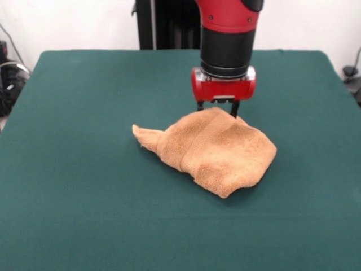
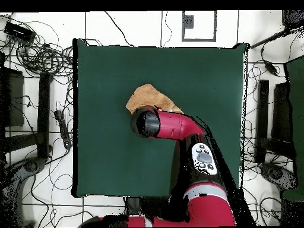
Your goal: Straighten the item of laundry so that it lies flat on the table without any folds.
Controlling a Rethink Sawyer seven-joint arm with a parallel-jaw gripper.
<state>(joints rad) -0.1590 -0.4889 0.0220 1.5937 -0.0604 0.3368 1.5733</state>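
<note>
**Towel bunched at mid-surface, claw at its far edge**

Nearest the front camera, bare green surface (image 1: 84, 226). Then the orange-tan towel (image 1: 211, 149) — crumpled, folded over itself, one corner poking out sideways. Behind it the claw (image 1: 218, 110) touches down at the far edge — tips hidden by cloth, but it is open wide.
</note>
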